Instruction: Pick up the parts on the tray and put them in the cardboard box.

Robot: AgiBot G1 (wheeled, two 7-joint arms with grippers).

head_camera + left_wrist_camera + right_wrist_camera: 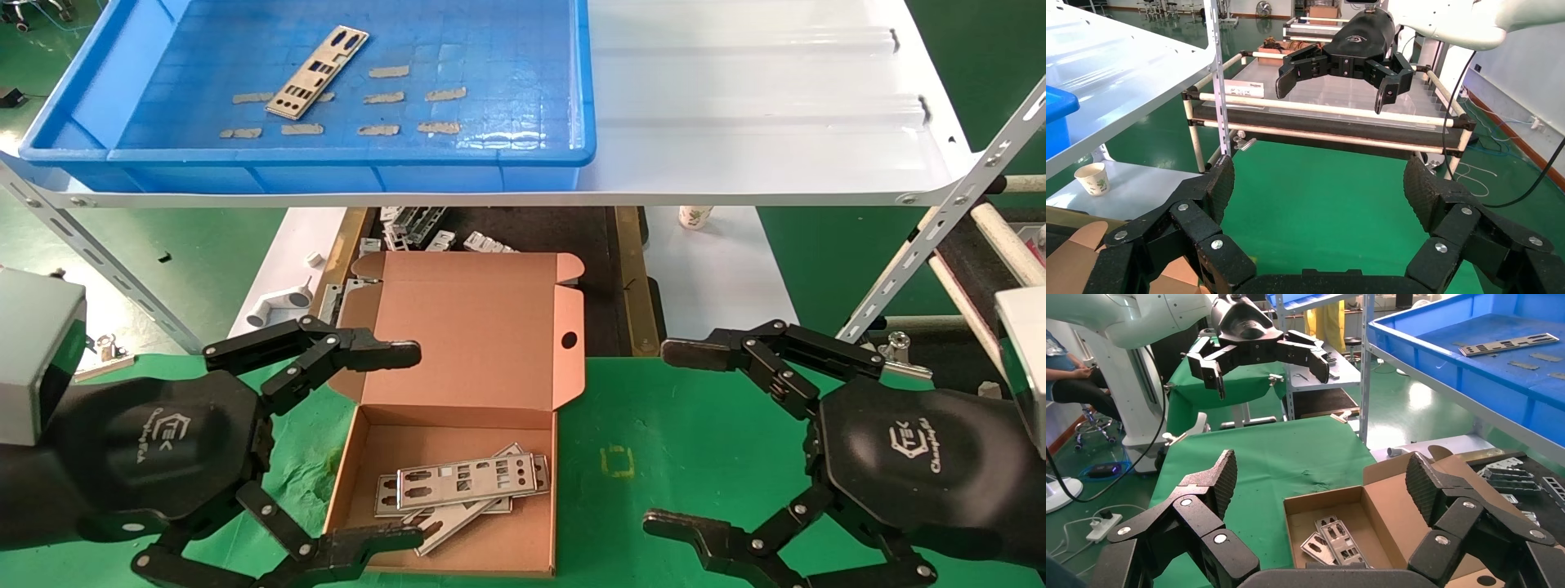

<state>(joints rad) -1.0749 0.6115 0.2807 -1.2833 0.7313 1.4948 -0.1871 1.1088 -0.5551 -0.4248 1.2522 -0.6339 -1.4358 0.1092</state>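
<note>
Parts: one silver-grey punched metal plate lies in the blue plastic tray; about three more rest stacked in the open brown cardboard box. Left gripper and right gripper, marked "TEK", spread apart, empty.

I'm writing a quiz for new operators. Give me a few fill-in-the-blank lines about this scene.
1. The number of parts left on the tray is ____.
2. The cardboard box has its lid ____.
3. The left gripper and right gripper both hold ____.

Missing words: one; open; nothing
</note>
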